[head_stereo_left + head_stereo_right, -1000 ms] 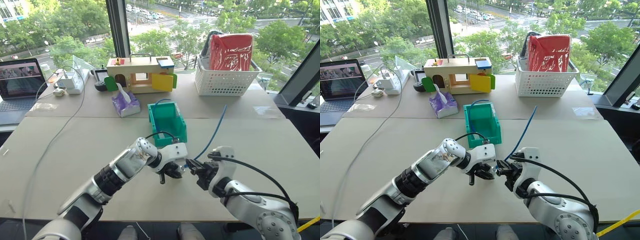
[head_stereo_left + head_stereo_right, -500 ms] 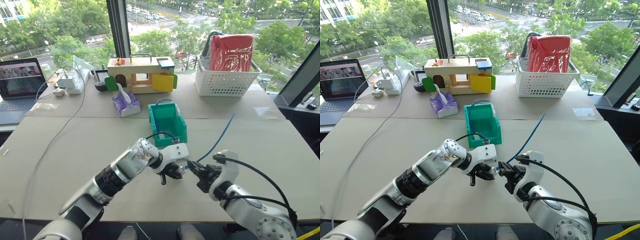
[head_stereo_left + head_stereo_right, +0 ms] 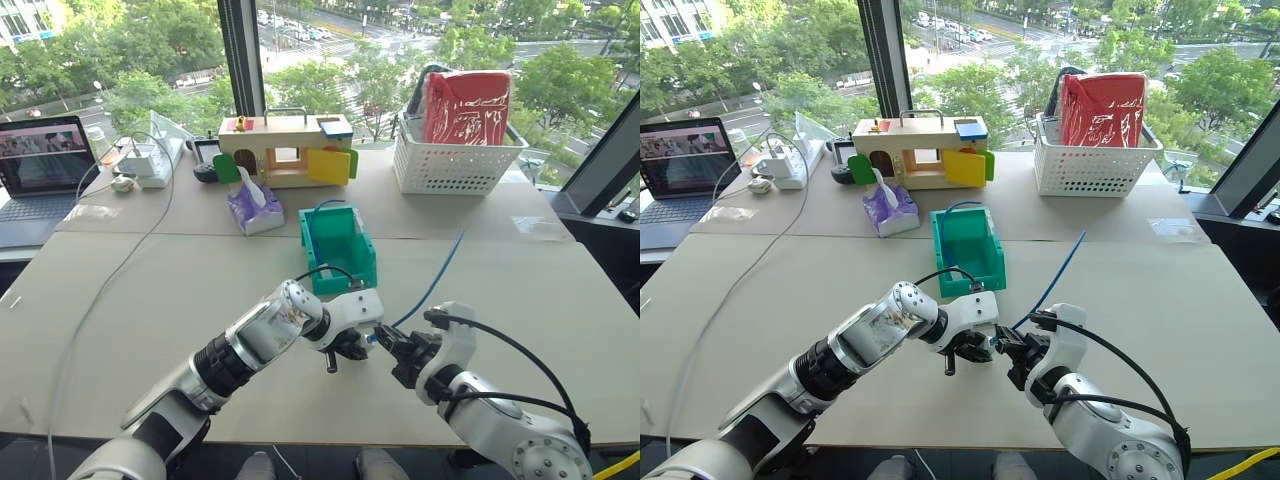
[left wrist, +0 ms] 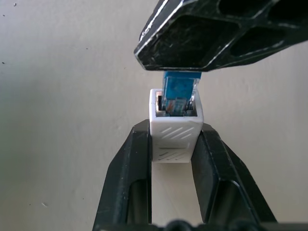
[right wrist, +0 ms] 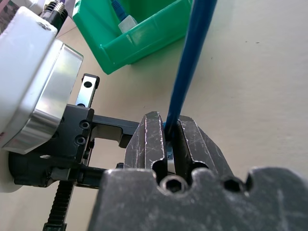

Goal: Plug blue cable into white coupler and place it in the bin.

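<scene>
Right gripper [image 3: 385,342] has edged closer to the left gripper [image 3: 352,345] since a second ago, both low over the table [image 3: 150,290] in front of the bin [image 3: 338,245]. Left fingers clamp the white coupler [image 4: 175,131], long axis along the fingers, socket facing away. Right fingers pinch the blue cable [image 5: 188,72], plug seated in that socket. No readable writing.

the left arm [image 3: 235,350] was silver-grey with a ribbed black band at mid-forearm, a shiny metal collar and a rounded white wrist housing. the right arm [image 3: 500,430] was smooth silver-grey, with black cables looping over its wrist. both ended in black two-finger jaws, scuffed on the faces; a hex screw sat at the base of the right gripper [image 5: 168,144].
</scene>
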Controlling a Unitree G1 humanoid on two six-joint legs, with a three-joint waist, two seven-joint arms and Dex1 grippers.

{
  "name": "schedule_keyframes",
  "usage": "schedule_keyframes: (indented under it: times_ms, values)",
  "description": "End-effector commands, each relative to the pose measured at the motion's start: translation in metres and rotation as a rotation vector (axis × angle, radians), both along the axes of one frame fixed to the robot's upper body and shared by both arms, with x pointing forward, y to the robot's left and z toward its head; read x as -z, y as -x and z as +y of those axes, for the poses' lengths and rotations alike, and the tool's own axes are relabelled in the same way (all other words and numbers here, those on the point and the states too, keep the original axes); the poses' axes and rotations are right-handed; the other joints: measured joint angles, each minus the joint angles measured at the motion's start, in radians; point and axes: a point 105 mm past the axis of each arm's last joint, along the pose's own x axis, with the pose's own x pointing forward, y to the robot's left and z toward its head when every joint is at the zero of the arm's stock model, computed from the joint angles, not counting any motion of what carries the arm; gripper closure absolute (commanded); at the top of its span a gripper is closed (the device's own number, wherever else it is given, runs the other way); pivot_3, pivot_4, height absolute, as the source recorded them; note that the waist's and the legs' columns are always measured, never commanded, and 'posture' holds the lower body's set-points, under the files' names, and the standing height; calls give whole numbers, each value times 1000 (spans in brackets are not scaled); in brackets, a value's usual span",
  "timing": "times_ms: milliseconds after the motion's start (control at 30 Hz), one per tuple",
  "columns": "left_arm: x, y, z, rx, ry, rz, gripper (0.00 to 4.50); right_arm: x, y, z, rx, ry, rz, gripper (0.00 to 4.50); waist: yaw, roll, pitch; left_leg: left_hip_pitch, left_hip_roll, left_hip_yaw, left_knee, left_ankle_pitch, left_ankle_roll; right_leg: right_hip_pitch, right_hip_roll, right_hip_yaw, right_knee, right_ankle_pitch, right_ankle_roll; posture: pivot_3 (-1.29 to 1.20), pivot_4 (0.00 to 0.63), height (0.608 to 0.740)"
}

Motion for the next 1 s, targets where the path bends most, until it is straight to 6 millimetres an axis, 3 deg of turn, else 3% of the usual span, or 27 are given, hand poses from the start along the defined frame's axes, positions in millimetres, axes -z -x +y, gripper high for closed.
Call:
schedule_keyframes:
  times_ms: [33,333,500,833,1000]
  values:
    - [10,13,-6,32,-13,41,3833,21,28,35,-166,-78,133,4500,0,0,-2,0,0,0,0,0,0,0,0,0,0,0,0,0,150,740]
    - [13,26,1,26,-27,77,3833,26,42,50,-205,-121,188,4500,-6,-6,-10,7,1,0,-7,-1,2,3,0,0,0,-4,-3,0,150,740]
    - [14,33,11,16,-48,102,3833,46,44,53,-211,-113,238,4500,-10,-10,-14,12,3,0,-17,-1,2,3,1,-2,1,-9,-8,0,150,740]
    - [14,36,24,-6,-76,113,3833,57,45,69,-234,-131,259,4500,-26,-10,-17,18,17,0,-19,-7,11,3,15,-2,6,-13,-19,0,150,740]
    - [14,32,21,-16,-65,103,3833,52,37,54,-187,-121,213,4500,-32,-10,-17,20,17,0,-19,-7,11,4,16,-2,6,-13,-21,0,150,740]
